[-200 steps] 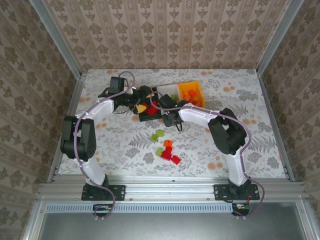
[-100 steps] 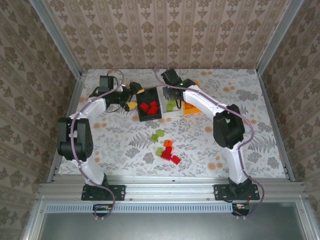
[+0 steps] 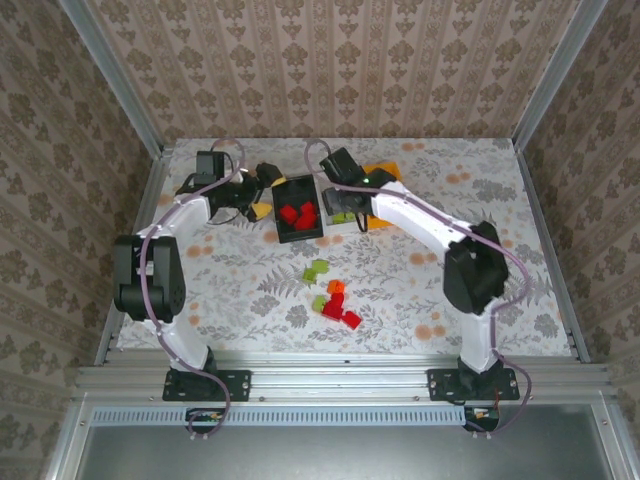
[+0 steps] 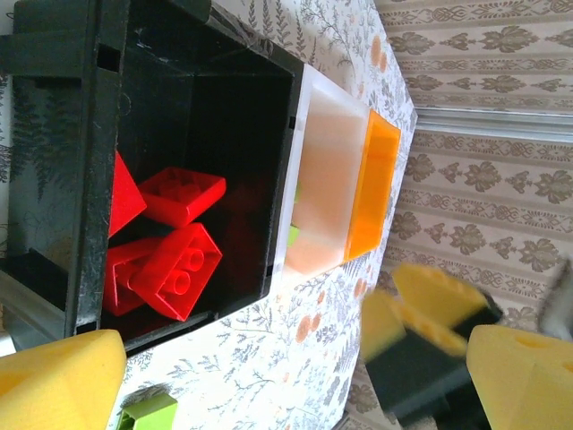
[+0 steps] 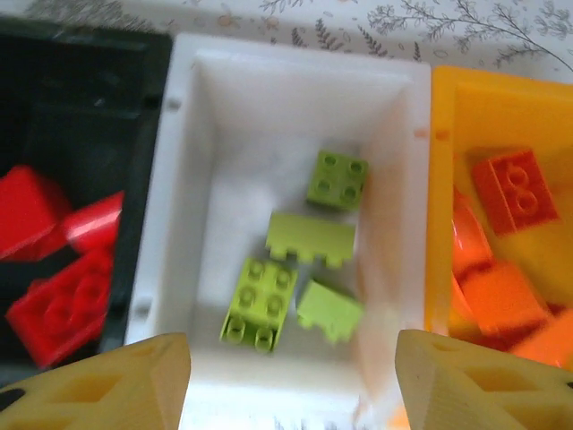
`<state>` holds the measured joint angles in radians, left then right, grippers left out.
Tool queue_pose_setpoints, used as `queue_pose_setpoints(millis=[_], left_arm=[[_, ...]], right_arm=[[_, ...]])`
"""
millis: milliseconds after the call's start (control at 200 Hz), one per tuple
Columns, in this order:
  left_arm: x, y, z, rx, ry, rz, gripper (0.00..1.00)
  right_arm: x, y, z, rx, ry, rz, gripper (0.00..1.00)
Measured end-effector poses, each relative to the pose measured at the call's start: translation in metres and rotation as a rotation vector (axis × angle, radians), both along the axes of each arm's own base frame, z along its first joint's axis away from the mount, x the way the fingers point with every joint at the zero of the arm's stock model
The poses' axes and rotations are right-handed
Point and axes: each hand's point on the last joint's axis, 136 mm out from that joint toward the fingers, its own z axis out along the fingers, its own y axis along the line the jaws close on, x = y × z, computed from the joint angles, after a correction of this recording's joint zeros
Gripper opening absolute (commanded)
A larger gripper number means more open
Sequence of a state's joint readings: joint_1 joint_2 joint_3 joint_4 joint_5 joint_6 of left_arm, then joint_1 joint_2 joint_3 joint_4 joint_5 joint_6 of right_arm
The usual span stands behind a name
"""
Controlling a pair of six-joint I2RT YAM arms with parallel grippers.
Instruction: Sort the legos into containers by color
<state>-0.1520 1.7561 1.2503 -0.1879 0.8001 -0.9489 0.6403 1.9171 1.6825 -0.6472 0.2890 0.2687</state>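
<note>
Legos (image 3: pixel 331 298) on the counter (image 3: pixel 220 285) near the white bin (image 5: pixel 295 55) look light, hard and slippery, so pinch flat sides; right gripper (image 5: pixel 291 363) over that bin and left gripper (image 3: pixel 265 190) near it are apart, empty.

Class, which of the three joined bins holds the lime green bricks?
The white bin, in the middle: the black bin beside it holds red bricks, the orange bin orange bricks.
</note>
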Motion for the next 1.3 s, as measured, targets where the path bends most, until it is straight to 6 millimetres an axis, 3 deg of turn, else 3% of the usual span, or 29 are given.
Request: queue_pose_setpoints(millis=[65,140,265,390,650,915,1300], left_arm=[[-0.003,-0.006,0.000,0.000,-0.001,-0.014,1.00],[-0.006,-0.014,0.000,0.000,-0.001,-0.033,1.00],[-0.012,-0.026,0.000,-0.001,-0.001,-0.061,1.00],[-0.016,-0.032,0.000,-0.001,-0.001,-0.078,1.00],[-0.017,-0.034,0.000,-0.001,-0.001,-0.081,1.00],[-0.017,-0.035,0.000,-0.001,-0.001,-0.083,1.00],[-0.017,-0.035,0.000,-0.001,0.000,-0.083,1.00]], right_arm=[[-0.034,0.005,0.004,0.010,0.009,0.039,0.63],[-0.073,0.011,-0.007,0.029,0.049,0.077,0.64],[-0.138,0.015,-0.057,0.035,0.203,0.113,0.69],[-0.171,0.018,-0.094,0.023,0.321,0.115,0.70],[-0.172,0.038,-0.125,0.071,0.381,0.092,0.68],[-0.162,0.046,-0.142,0.080,0.400,0.065,0.53],[-0.150,0.053,-0.141,0.069,0.375,0.075,0.37]])
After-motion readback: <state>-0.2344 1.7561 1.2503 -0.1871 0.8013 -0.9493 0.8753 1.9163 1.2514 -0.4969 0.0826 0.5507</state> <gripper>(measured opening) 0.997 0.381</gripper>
